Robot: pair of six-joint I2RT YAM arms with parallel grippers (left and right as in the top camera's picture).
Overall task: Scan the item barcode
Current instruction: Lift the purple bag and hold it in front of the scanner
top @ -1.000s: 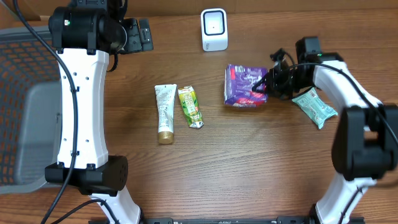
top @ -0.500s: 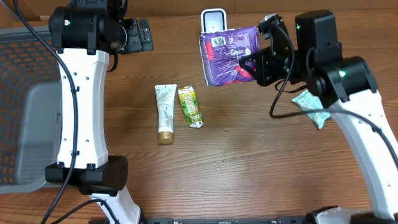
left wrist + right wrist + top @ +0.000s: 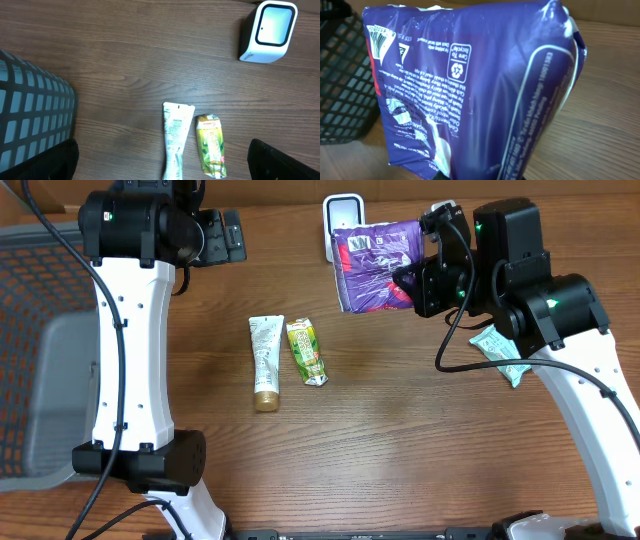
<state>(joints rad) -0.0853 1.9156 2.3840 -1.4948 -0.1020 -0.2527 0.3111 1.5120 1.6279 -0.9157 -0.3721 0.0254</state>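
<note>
A purple soft pack point(image 3: 372, 268) hangs in the air just in front of the white scanner point(image 3: 342, 207) at the table's far edge, covering its lower part. My right gripper point(image 3: 410, 280) is shut on the pack's right end. The right wrist view is filled by the pack point(image 3: 470, 90), with its barcode point(image 3: 376, 41) at the top left corner; my own fingers are almost wholly hidden beneath it. High over the table, my left gripper point(image 3: 162, 165) stands wide open and holds nothing. The scanner point(image 3: 267, 30) lies off to the right of it.
A white tube point(image 3: 266, 362) and a green packet point(image 3: 306, 352) lie side by side mid-table, below the left gripper. A teal packet point(image 3: 505, 350) lies at the right under my right arm. A dark mesh basket point(image 3: 40, 350) stands at the left edge.
My right gripper lifted the purple pack off the table and carried it up and left to the scanner, then nudged it slightly right. The left arm stayed still.
</note>
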